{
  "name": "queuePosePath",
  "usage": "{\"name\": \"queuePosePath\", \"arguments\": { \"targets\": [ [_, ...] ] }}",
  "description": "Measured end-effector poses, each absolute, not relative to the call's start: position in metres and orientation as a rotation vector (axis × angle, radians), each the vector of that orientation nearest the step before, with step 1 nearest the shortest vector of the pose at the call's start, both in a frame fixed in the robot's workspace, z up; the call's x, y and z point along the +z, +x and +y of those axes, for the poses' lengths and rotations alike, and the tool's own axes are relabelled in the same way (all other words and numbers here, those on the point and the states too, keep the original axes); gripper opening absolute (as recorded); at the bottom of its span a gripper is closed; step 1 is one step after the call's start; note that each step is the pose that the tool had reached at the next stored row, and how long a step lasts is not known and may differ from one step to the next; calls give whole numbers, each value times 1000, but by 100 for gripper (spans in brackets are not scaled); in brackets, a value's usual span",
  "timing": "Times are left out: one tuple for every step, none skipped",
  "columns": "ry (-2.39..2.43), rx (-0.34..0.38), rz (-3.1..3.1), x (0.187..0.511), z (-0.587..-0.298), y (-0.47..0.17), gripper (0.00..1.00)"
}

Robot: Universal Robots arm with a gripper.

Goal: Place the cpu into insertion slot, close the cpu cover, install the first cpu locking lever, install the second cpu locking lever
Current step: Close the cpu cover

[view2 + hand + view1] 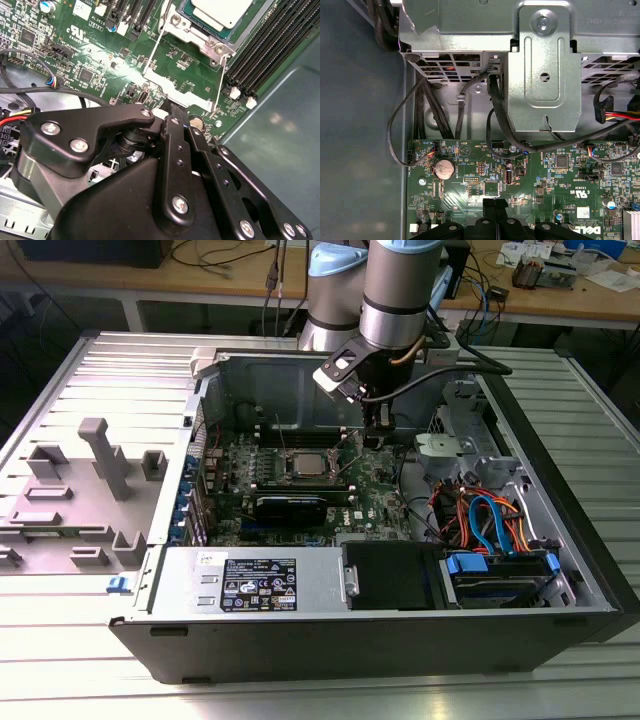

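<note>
The cpu (pixel 305 463), silver-grey on top, lies in the insertion slot (pixel 322 478) on the green board; the second wrist view has the cpu (pixel 220 11) and the slot's metal frame (pixel 196 37) too. The cpu cover (pixel 180 92) stands raised open off the slot, with thin wire levers along its two sides. My gripper (pixel 372 438) hangs just to the exterior view's right of the slot. Its black fingertips are together, and my gripper (pixel 172 106) touches the cover's free edge. In the first wrist view my gripper (pixel 495 204) is shut over the board.
Black memory slots (pixel 265 55) run beside the socket. A metal drive cage (pixel 545 65) with black cables stands beyond the board. Coloured cables (pixel 490 520) and drives lie at the exterior view's right, a power supply (pixel 250 585) in front, a grey fixture (pixel 90 470) outside the case.
</note>
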State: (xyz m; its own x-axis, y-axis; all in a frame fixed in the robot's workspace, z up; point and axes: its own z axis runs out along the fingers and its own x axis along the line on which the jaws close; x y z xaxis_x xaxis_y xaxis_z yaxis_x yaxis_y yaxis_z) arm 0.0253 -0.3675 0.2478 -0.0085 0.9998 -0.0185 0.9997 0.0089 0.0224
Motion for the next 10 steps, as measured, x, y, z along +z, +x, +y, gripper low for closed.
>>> {"name": "queuePosePath", "arguments": {
  "targets": [
    [2191,4,2211,248,-368,25,11],
    [2192,5,2211,248,-368,25,11],
    [2192,5,2211,248,-368,25,11],
    [2192,5,2211,248,-368,25,11],
    [2192,5,2211,248,-368,25,11],
    [2192,5,2211,248,-368,25,11],
    [2192,5,2211,248,-368,25,11],
    [2192,5,2211,248,-368,25,11],
    [2192,5,2211,248,-368,25,11],
    [2192,5,2211,248,-368,24,11]
  ]
}}
